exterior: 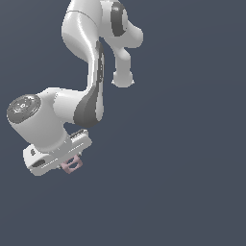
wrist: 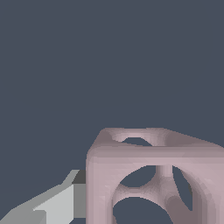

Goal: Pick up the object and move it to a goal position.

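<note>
Pink lattice cube (exterior: 71, 165) at pincer (exterior: 67, 163), grip unclear; holes (wrist: 135, 175) only in wrist view.

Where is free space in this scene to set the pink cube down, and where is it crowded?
Open ground fills the exterior view's right side and the strip below the gripper. Crowding is only on that view's left, where the arm hangs above and the pink cube sits at the gripper.

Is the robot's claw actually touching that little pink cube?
Touching, it seems. In the wrist view a grey finger lies flush against the pink cube with no gap; the exterior view shows the cube tucked under the claw.
</note>
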Robot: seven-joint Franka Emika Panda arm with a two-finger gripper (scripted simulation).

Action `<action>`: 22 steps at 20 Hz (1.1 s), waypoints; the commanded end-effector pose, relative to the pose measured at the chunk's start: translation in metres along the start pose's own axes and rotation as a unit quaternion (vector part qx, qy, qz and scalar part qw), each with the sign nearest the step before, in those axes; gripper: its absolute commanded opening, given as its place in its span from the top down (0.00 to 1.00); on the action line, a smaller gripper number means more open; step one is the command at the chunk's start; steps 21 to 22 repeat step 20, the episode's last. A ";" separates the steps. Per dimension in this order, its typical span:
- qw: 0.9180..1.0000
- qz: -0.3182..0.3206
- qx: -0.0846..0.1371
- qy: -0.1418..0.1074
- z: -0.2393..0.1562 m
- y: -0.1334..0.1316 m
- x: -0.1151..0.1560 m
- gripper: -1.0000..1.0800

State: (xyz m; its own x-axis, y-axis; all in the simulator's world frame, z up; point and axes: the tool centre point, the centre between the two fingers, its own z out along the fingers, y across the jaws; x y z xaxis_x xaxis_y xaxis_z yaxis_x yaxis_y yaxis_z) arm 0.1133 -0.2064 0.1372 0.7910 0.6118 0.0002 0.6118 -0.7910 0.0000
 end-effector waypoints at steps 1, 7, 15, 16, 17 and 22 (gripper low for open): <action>1.000 0.000 0.000 0.000 -0.003 0.010 0.001 1.00; 1.000 0.000 0.000 0.000 -0.008 0.026 0.002 1.00; 1.000 0.000 0.000 0.000 -0.011 0.035 0.003 1.00; 1.000 0.000 0.000 0.000 -0.011 0.036 0.003 1.00; 1.000 0.000 0.000 0.000 -0.011 0.036 0.003 1.00; 1.000 0.000 0.000 0.000 -0.011 0.037 0.003 1.00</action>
